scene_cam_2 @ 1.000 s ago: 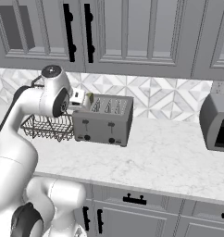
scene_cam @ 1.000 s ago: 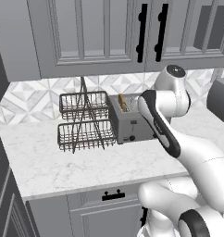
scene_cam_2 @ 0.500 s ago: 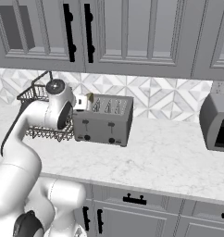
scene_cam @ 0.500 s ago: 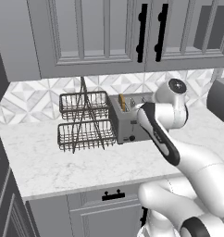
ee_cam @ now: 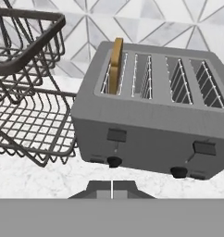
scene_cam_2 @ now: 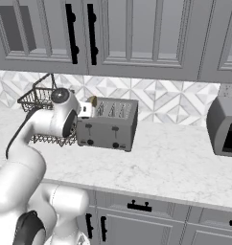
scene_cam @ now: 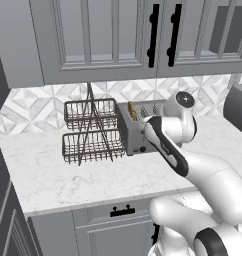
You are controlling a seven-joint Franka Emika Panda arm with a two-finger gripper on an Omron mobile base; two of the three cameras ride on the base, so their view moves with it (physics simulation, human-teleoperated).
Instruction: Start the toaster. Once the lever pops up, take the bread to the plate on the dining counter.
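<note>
The brushed-steel toaster [ee_cam: 151, 115] stands on the marble worktop, its front with two black levers and two black knobs facing my hand. Its left lever [ee_cam: 116, 134] and right lever [ee_cam: 205, 148] both sit high on the front. A golden-brown slice of bread [ee_cam: 115, 65] sticks up out of the leftmost slot. My gripper [ee_cam: 112, 189] is shut with nothing in it, a short way in front of the toaster and below the left knob [ee_cam: 114, 161]. The toaster [scene_cam: 138, 132] [scene_cam_2: 108, 124] and the bread [scene_cam: 132, 111] [scene_cam_2: 92, 101] also show from the base. The plate and dining counter are out of view.
A two-tier wire basket rack [scene_cam: 90, 132] [ee_cam: 26, 92] stands right beside the toaster's left end. A dark boxy appliance [scene_cam_2: 223, 127] sits at the far right of the worktop. Wall cabinets hang above, and the worktop's front edge runs close below.
The arm has sunk and swung in, bringing the hand lower and closer to the toaster's front. Toaster, bread and rack have not moved.
</note>
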